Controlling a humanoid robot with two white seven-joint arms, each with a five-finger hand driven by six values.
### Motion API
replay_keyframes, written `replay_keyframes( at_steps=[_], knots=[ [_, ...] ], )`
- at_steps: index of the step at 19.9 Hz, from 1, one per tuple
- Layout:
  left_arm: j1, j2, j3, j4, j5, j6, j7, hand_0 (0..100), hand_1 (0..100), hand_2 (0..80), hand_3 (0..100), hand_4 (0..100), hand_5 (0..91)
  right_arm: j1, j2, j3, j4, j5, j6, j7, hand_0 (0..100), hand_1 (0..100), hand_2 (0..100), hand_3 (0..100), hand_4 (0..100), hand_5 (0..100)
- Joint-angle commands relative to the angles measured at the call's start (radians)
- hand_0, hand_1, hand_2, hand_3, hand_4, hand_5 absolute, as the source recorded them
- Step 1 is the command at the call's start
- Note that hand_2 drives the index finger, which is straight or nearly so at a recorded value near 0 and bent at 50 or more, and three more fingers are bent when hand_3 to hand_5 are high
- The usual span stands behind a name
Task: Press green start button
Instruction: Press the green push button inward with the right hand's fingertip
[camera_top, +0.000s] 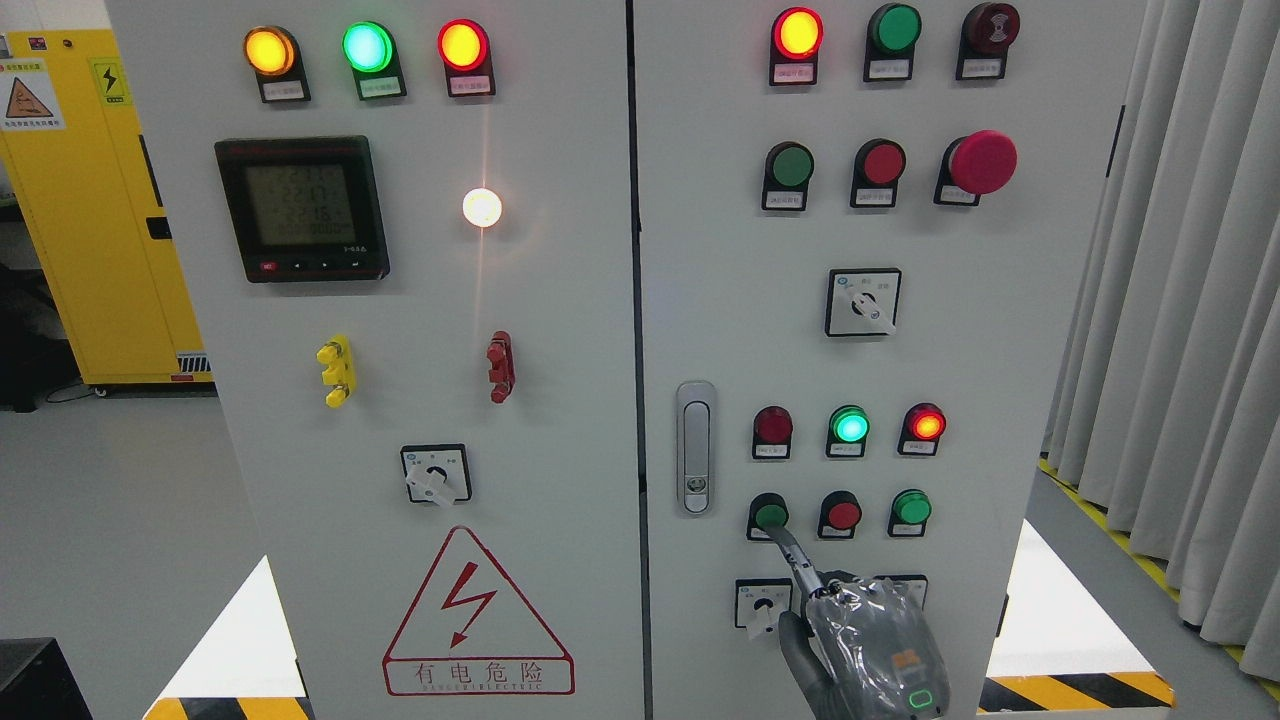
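Green start button (770, 516) sits at the left end of the lowest button row, at about 11 o'clock from my right hand (868, 645). One finger (792, 553) is extended, its tip at the button's lower rim, the others curled, holding nothing. I should push straight in, avoiding the red button (843, 515) at 3 o'clock.

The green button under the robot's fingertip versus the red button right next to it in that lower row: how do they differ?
The green button sits leftmost in its row; the red button sits in the middle. The right hand has one extended finger reaching up to the green button's lower edge, while nothing touches the red button. Their caps differ in colour. Both are round, in black housings with small labels beneath, on the same grey cabinet door.
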Motion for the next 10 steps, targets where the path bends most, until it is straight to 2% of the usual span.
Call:
replay_keyframes(
  at_steps=[1,10],
  knots=[
    [0.0,0.0,0.0,0.0,0.0,0.0,0.001,12,56,0.0,0,0,0.0,-0.002,0.0,-0.024,0.001,-0.002,0.003,-0.003,79,90,0,79,84,89],
    [0.0,0.0,0.0,0.0,0.0,0.0,0.001,12,56,0.0,0,0,0.0,-0.022,0.002,-0.02,0.022,-0.005,0.009,-0.003,79,89,0,79,84,89]
  ],
)
